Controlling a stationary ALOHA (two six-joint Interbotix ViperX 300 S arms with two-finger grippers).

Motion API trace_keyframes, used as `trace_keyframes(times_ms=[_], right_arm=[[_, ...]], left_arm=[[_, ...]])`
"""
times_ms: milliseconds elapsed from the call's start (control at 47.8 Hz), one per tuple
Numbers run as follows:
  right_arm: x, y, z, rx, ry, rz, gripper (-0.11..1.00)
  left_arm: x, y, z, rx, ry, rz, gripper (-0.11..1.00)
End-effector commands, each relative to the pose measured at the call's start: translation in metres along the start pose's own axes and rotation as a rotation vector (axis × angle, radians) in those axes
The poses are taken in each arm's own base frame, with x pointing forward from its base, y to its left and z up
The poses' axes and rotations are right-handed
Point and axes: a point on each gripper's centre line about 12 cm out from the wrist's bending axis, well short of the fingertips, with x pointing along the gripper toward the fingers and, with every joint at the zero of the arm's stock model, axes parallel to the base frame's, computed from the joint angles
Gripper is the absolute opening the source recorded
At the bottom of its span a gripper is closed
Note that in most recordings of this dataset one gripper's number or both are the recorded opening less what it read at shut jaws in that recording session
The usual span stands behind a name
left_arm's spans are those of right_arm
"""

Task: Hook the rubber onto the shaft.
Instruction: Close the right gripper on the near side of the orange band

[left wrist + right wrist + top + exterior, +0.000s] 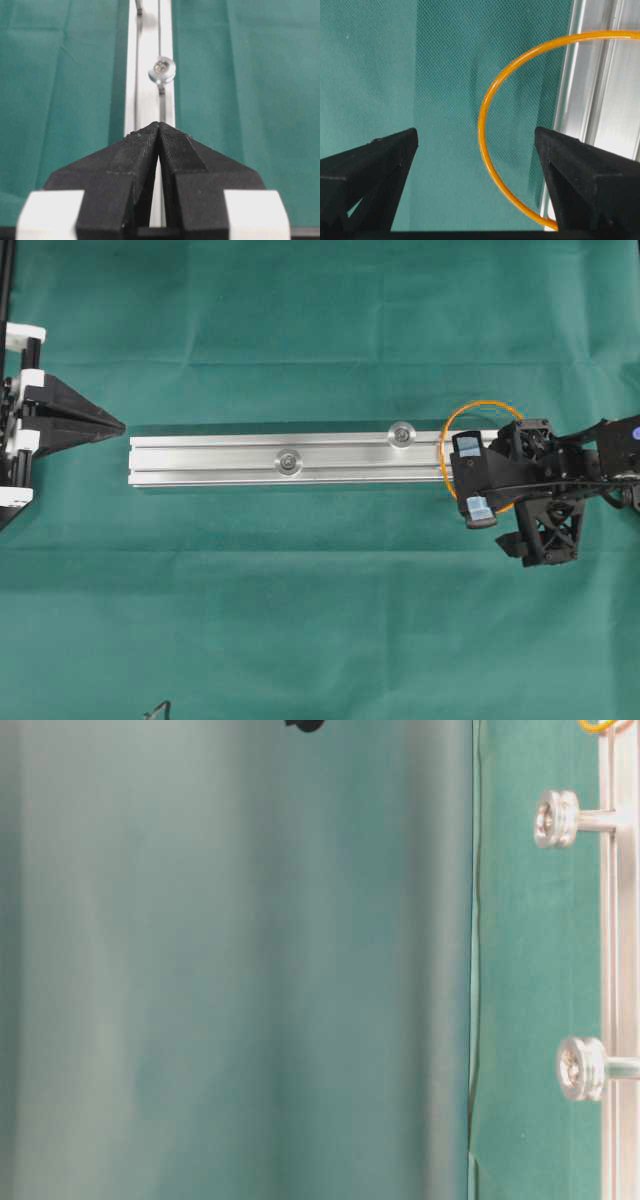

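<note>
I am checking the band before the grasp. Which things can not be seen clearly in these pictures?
- Rubber band: in the overhead view its right part is hidden under the right gripper; the table-level view's top edge cuts it; the right wrist view's edges cut it.
- Rail: its right end is covered by the right arm.
- Whether the band touches the rail: unclear.

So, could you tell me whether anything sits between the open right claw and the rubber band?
Nothing visible does: the right claw is open with the rubber band arcing through the gap over bare green cloth.
</note>
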Motion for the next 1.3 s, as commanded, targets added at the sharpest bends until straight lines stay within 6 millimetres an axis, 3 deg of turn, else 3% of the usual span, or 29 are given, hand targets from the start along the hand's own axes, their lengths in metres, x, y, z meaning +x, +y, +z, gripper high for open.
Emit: trace_keyframes(times_ms=[0, 314, 857, 962, 1192, 1275], right_arm=[[0.0, 0.002, 0.005, 0.002, -0.025, 0.008, 0.98], [0.01, 0.002, 0.005, 0.02, -0.012, 0.009, 0.98], [0.01, 0.002, 0.004, 0.021, -0.007, 0.01, 0.91], [0.011, 0.002, 0.001, 0.029, 0.021, 0.008, 0.76], [0.012, 0.0, -0.005, 0.062, 0.071, -0.01, 0.19], [0.012, -0.001, -0.003, 0.066, 0.058, -0.014, 0.07]], left_arm=[[-0.001, 0.001, 0.009, 0.001, -0.02, 0.003, 0.0], [-0.001, 0.001, 0.009, 0.001, -0.02, 0.003, 0.0], [-0.001, 0.001, 0.009, 0.001, -0.018, 0.003, 0.0], [-0.001, 0.001, 0.009, 0.002, -0.018, 0.003, 0.0], [-0.001, 0.001, 0.009, 0.001, -0.018, 0.003, 0.0], [-0.001, 0.001, 0.009, 0.0, -0.018, 0.004, 0.0]])
